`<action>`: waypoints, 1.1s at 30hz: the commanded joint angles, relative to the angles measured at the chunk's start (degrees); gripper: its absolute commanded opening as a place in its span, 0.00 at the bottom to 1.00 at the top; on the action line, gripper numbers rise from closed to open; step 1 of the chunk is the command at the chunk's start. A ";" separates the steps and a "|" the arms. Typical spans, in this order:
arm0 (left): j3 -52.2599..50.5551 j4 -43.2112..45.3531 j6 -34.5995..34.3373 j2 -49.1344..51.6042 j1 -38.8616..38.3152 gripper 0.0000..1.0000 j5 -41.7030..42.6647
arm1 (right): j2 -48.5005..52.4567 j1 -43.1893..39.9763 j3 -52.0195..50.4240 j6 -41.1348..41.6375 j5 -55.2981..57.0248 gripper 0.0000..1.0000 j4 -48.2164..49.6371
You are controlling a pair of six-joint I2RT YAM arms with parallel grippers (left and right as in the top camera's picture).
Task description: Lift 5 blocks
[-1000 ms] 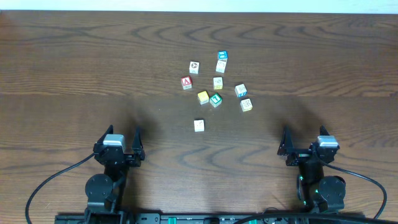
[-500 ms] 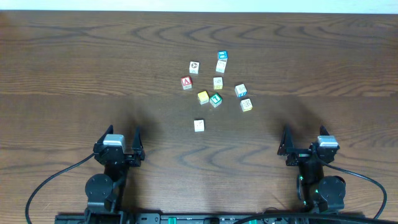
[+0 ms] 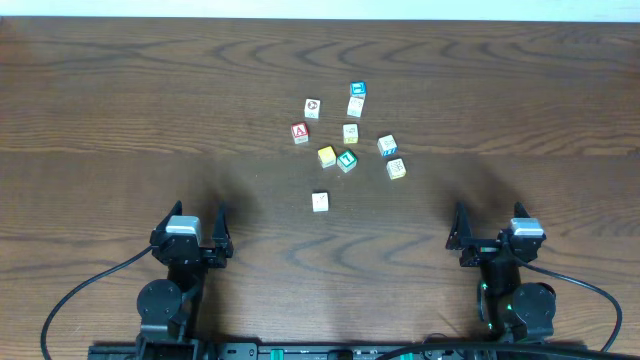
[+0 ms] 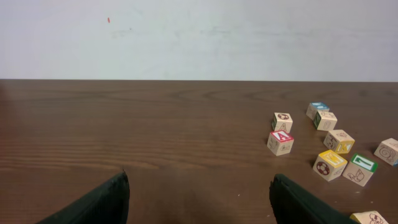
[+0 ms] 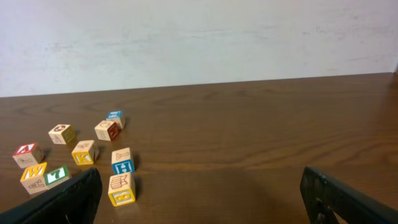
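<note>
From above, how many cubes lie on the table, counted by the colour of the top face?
red-topped cube: 1
green-topped cube: 1
bright blue-topped cube: 1
yellow-topped cube: 1
pale-topped cubes: 6
Total: 10

Left wrist view: a cream block (image 4: 372,218) is cut by the bottom edge at 5 o'clock. A second block (image 4: 390,151) is clipped by the right edge at 3 o'clock. Of the left hand (image 4: 199,202), only fingertips (image 4: 99,202) are shown.

Right wrist view: the green block (image 5: 56,174) is partly covered by the right hand (image 5: 199,199).

Overhead: most block markings cannot be read.
</note>
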 commanded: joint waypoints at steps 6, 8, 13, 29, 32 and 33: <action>-0.63 -2.36 -0.44 -0.26 0.28 0.72 1.01 | -0.33 -0.13 -0.26 -0.74 -0.26 0.99 -0.07; -0.63 -2.36 -0.44 -0.26 0.28 0.73 1.01 | -0.33 -0.13 -0.26 -0.74 -0.26 0.99 -0.09; -0.63 -2.36 -0.44 -0.26 0.28 0.73 0.98 | -0.33 -0.13 -0.26 -0.74 -0.26 0.99 -0.07; -0.63 -2.36 -0.44 -0.26 0.28 0.72 0.98 | -0.33 -0.13 -0.26 -0.76 0.98 0.99 0.07; -0.63 -2.36 -0.44 -0.26 0.28 0.73 0.98 | -0.33 -0.13 -0.26 -0.74 1.03 0.99 0.09; -0.63 -2.36 -0.44 -0.26 0.28 0.73 0.98 | -0.33 -0.13 -0.26 -0.74 0.81 0.99 0.09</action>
